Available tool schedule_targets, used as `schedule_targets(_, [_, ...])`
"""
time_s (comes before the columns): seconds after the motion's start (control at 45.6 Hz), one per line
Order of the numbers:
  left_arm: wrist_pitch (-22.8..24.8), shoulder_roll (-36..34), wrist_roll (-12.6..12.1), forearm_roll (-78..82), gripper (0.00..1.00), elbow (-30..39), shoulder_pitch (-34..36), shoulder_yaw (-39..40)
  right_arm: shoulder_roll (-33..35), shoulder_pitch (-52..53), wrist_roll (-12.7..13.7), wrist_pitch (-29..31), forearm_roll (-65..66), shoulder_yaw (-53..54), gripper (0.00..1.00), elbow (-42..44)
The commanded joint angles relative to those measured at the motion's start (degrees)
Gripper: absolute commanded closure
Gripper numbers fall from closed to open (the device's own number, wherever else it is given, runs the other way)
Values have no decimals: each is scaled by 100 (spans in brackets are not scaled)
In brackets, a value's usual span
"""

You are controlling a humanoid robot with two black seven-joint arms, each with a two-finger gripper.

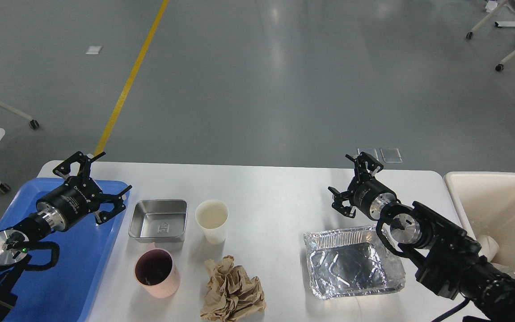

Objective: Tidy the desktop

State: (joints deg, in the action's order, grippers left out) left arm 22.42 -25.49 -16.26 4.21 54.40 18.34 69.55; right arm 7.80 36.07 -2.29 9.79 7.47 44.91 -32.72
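Both pincers, left gripper [101, 185] and right gripper [355, 185], are held apart over the desktop [275, 192]. Nearest, one brown paper ball [233, 290] is seen; at 3 o'clock one foil tray [351, 266]; at 11 o'clock two cups, pink cup [157, 273] and white cup [212, 220], and one steel tin [158, 220]. Writing cannot be read.

White desktop [275, 188]; blue tray [61, 268]; silver steel tin [158, 220]; cream paper cup [212, 221]; pink mug [156, 273], dark inside; crumpled brown paper [232, 291]; shiny foil pan [352, 267]; beige bin [499, 205]; black grippers.

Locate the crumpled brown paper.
In the head view, the crumpled brown paper lies on the desktop near its front edge, right of the pink cup.
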Motion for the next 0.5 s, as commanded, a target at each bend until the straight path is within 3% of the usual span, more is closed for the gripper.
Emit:
schedule_targets(0.0, [16, 0, 0, 1, 2, 1, 3, 6, 3, 49, 0, 6, 0, 0, 0, 2])
schedule_targets(0.482, [-54, 0, 26, -60, 2, -61, -32, 243, -50, 49, 0, -3, 0, 0, 0, 160])
